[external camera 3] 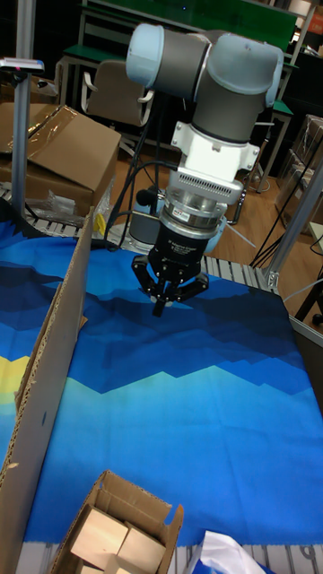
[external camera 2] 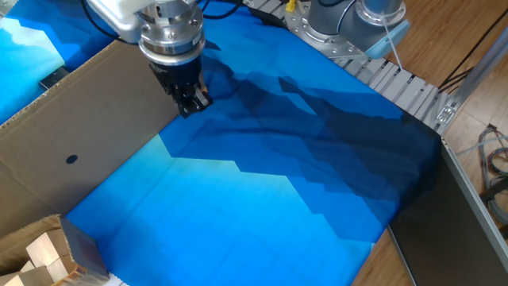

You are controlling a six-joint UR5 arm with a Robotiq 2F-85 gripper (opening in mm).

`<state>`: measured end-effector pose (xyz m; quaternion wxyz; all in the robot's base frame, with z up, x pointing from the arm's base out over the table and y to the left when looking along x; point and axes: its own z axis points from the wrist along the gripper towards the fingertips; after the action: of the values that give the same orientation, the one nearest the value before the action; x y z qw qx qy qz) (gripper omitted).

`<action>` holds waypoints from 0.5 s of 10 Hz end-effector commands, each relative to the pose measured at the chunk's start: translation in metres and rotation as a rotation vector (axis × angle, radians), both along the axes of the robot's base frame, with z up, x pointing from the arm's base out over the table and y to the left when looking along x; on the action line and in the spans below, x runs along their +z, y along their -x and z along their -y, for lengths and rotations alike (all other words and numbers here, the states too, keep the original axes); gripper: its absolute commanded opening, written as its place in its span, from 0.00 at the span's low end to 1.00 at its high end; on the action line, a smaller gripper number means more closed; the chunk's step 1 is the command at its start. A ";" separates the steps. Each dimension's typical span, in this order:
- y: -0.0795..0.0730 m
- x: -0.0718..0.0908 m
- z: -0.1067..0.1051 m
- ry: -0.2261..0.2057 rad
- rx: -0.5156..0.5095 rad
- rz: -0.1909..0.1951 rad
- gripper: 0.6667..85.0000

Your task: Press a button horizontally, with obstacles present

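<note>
A large brown cardboard panel (external camera 2: 87, 119), the obstacle, stands on edge along the left of the blue cloth, with a small dark round spot (external camera 2: 71, 158) on its face. The tall fixed view shows the panel (external camera 3: 49, 377) edge-on. My gripper (external camera 2: 193, 103) points down just past the panel's far right end, beside it and low over the cloth. In the tall fixed view the gripper (external camera 3: 161, 308) has its fingertips meeting in a point, shut with nothing held. No button shows in either view.
An open carton of wooden blocks (external camera 2: 40, 254) sits at the near left corner, also seen as the carton (external camera 3: 117, 529). The arm's base (external camera 2: 357, 24) and a metal rail (external camera 2: 405, 87) stand at the far right. A cardboard box (external camera 3: 63, 152) lies behind the table.
</note>
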<state>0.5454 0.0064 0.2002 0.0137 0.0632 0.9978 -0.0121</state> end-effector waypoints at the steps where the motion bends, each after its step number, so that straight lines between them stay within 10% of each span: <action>1: 0.006 0.022 -0.007 -0.027 -0.008 0.015 0.00; 5: 0.033 0.047 -0.023 -0.063 -0.033 -0.005 0.00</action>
<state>0.5264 0.0190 0.2314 0.0129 0.0738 0.9972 0.0038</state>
